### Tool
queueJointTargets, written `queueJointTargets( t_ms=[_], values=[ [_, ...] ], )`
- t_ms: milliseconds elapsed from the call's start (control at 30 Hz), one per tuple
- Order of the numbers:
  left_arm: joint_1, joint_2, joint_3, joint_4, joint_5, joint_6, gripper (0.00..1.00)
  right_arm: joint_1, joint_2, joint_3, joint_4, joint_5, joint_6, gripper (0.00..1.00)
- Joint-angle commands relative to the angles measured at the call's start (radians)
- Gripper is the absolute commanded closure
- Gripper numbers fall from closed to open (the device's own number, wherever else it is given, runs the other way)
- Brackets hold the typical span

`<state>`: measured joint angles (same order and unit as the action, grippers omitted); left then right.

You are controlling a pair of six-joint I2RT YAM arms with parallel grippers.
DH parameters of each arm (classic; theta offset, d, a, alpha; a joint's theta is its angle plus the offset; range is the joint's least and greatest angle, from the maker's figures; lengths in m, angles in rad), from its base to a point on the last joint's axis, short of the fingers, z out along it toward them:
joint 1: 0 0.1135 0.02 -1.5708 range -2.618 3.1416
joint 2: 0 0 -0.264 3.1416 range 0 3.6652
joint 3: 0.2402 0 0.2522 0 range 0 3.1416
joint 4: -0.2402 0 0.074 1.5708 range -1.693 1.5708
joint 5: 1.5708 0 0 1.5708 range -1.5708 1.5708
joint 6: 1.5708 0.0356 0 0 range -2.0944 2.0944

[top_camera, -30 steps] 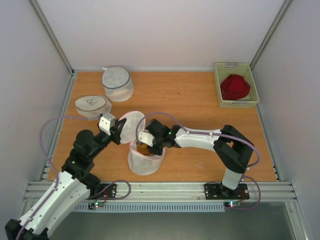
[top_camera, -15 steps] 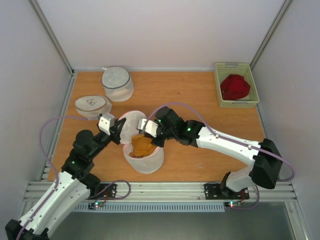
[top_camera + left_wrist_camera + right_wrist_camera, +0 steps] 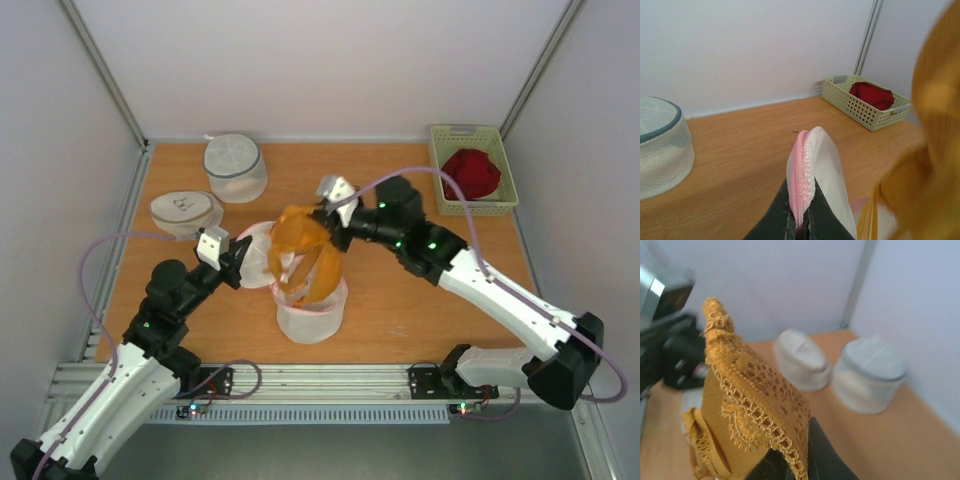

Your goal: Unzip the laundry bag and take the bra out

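Note:
The laundry bag (image 3: 312, 312), a white mesh drum with a pink zipper band, stands open at the table's near middle. Its round lid (image 3: 256, 255) is folded up to the left, and my left gripper (image 3: 240, 262) is shut on the lid's pink zipper rim (image 3: 801, 175). The orange-yellow lace bra (image 3: 305, 240) hangs above the bag's mouth, its straps still trailing into the bag. My right gripper (image 3: 327, 216) is shut on the bra's upper edge (image 3: 767, 410). In the left wrist view the bra (image 3: 932, 145) is a blurred orange mass at the right.
A white mesh drum with a grey band (image 3: 236, 167) stands at the back left. A flatter white round bag (image 3: 186, 212) lies in front of it. A pale green basket (image 3: 441, 177) holding a dark red garment (image 3: 470, 173) sits at the back right.
My right gripper shut on the bra inside the bag and rose up and to the right, drawing it out. The bag shifted a little rightward. The left arm held the lid still.

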<state>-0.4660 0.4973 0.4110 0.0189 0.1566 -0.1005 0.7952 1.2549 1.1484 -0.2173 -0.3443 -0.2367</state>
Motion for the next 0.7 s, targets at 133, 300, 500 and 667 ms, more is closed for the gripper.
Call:
queueJointTargets(
  t_ms=[133, 300, 500, 667],
  values=[
    [0.004, -0.008, -0.011, 0.059, 0.000, 0.002, 0.99, -0.151, -0.114, -0.009, 0.409, 0.200, 0.192, 0.99],
    [0.004, -0.009, -0.012, 0.058, 0.001, 0.002, 0.99, -0.214, -0.106, 0.075, 0.425, 0.507, 0.025, 0.99],
    [0.005, -0.011, -0.014, 0.059, 0.004, -0.004, 0.99, -0.337, -0.004, 0.134, 0.448, 0.744, -0.277, 0.99],
    [0.006, -0.005, -0.011, 0.053, 0.007, -0.005, 0.99, -0.419, 0.095, 0.063, 0.680, 0.937, -0.554, 0.99]
  ],
)
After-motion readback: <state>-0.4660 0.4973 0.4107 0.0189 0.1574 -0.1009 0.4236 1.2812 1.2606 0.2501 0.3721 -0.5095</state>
